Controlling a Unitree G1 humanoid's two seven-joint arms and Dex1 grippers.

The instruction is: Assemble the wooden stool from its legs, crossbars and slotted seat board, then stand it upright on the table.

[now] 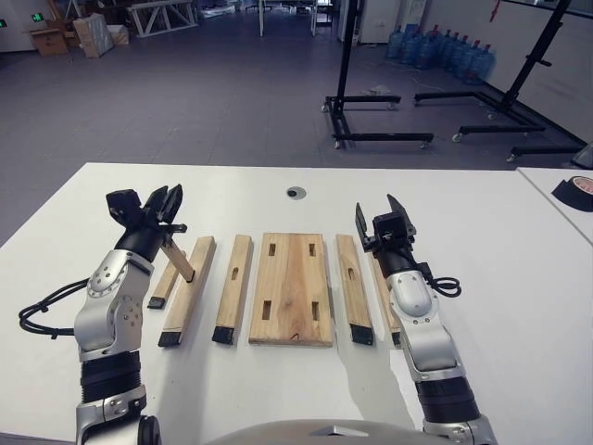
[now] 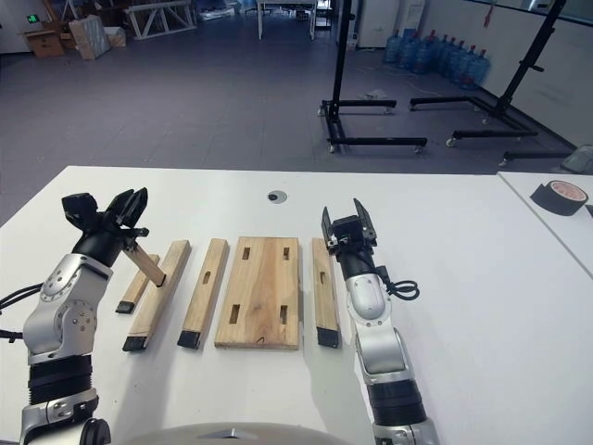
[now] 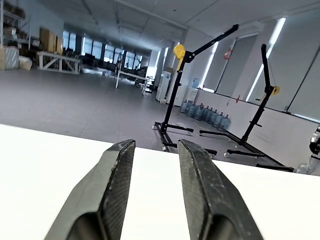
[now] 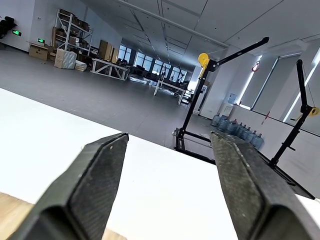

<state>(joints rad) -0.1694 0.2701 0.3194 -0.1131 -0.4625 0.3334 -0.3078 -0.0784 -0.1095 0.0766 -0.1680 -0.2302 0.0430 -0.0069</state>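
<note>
Black left fingers (image 3: pixel 117 190) narrowly parted, right fingers (image 4: pixel 95 190) wider — both empty

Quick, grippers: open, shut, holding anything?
Left gripper: jaws open, nothing between them.
Right gripper: jaws open, empty.

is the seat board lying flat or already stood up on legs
Lying flat. The seat board rests face up on the table, its four slots empty, with the legs lying loose on either side.
</note>
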